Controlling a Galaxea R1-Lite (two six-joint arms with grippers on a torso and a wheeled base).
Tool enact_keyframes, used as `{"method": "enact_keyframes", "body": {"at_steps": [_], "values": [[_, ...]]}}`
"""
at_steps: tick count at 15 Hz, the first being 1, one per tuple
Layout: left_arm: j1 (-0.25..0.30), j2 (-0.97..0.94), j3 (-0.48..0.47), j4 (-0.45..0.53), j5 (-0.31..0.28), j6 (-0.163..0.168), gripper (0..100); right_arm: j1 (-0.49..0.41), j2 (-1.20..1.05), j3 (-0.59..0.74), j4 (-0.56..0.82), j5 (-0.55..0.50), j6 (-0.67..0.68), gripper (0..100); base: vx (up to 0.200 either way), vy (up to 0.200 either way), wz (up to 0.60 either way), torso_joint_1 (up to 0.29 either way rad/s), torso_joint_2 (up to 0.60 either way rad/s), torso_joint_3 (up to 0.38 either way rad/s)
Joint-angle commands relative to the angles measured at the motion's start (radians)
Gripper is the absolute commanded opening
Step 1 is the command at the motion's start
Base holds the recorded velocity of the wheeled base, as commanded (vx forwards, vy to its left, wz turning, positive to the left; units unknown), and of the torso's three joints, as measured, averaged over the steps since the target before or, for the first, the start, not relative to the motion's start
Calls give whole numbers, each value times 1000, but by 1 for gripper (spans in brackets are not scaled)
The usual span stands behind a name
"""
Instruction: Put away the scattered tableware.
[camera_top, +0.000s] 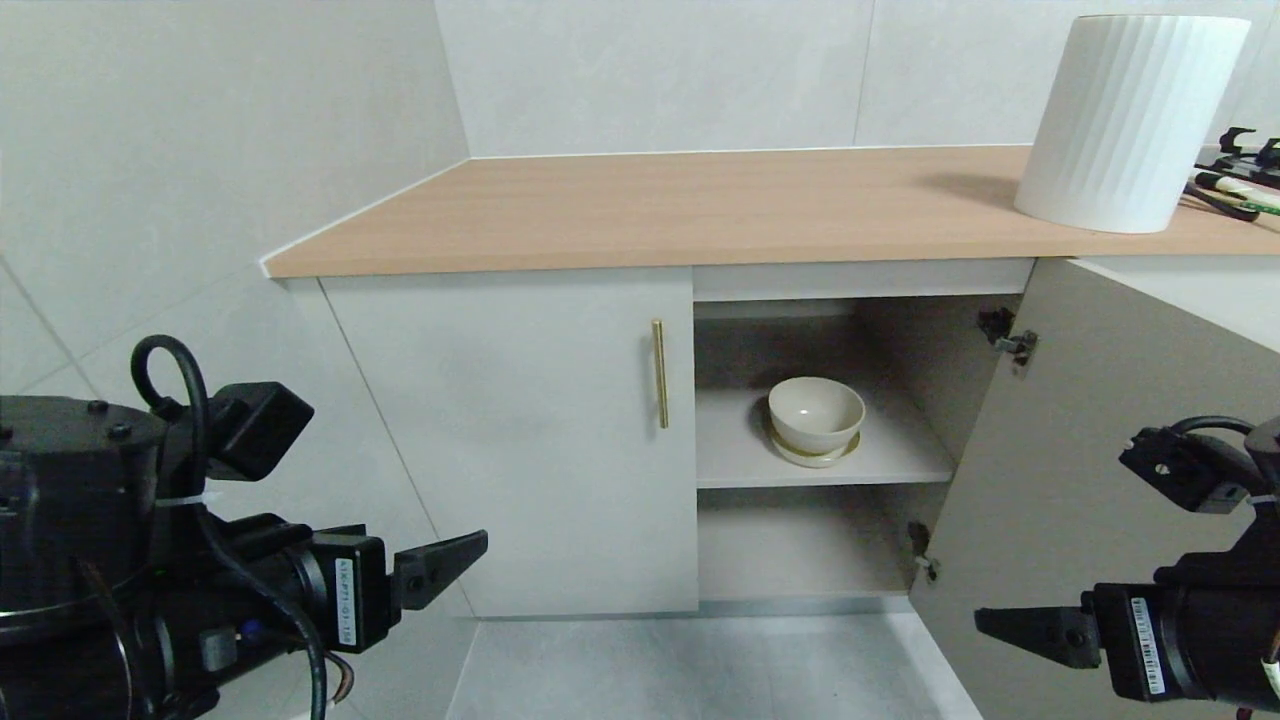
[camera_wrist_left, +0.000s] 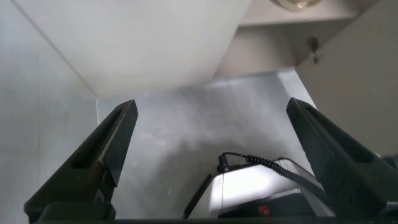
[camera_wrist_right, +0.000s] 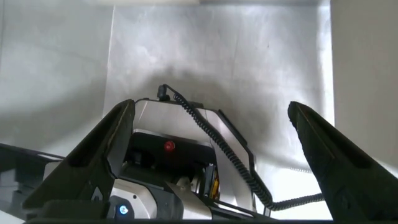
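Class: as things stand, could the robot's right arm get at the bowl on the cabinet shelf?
Probably yes: the door stands open, nothing blocks the bowl, and the right gripper is open.

Kitchen — tiled walls (camera_top: 650, 70), wooden countertop (camera_top: 700, 205), cabinet (camera_top: 520, 430) with bowl (camera_top: 815, 412)

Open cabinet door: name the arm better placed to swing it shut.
Likely right. The open door hangs on the robot's right, close beside the right pincer, which is open and empty. The left pincer, also open, sits low before the closed door, farther off.
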Motion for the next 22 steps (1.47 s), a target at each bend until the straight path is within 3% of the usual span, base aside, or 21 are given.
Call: {"method": "enact_keyframes", "body": {"at_steps": [1, 7, 17, 22], "values": [[0, 4, 1, 0, 1, 0, 100, 2, 4, 5, 0, 0, -3, 100, -200, 0, 0, -7, 2, -2], [-1, 4, 5, 0, 1, 1, 100, 2, -1, 14, 0, 0, -20, 100, -200, 0, 0, 2, 4, 1], [-1, 4, 5, 1, 2, 1, 100, 2, -5, 17, 2, -3, -23, 100, 0, 0, 0, 0, 0, 0], [-3, 3, 5, 3, 4, 3, 100, 2, -45, 22, 74, -40, -82, 100, 0, -200, 0, 1, 1, 0]]}}
